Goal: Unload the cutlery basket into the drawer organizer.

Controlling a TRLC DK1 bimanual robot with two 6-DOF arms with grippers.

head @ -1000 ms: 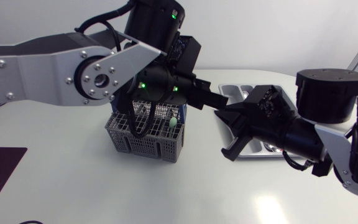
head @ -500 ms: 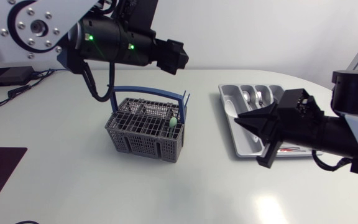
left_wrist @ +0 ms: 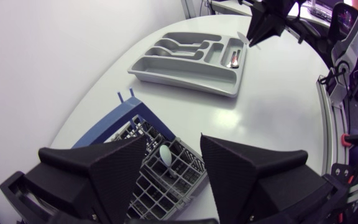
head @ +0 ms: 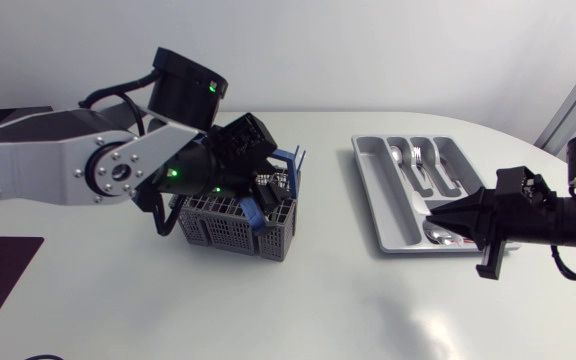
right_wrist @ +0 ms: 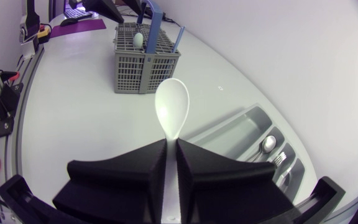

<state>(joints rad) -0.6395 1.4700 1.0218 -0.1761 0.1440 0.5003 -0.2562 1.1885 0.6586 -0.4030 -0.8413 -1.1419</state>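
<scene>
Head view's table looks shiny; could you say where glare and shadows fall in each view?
Head view: glare patch on the table, soft shadow by the basket. Left wrist view: faint shadow along the tray. Right wrist view: faint shadow under the basket.

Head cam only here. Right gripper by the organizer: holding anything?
Observer: Yes, the right gripper is shut on a white spoon, bowl ahead of its fingertips.
Operator: Left gripper open?
Observer: Open. The left gripper hangs over the cutlery basket, gripping nothing.
Operator: Anything left in there?
Observer: One pale spoon stands bowl up in a compartment, right under the open gripper.
</scene>
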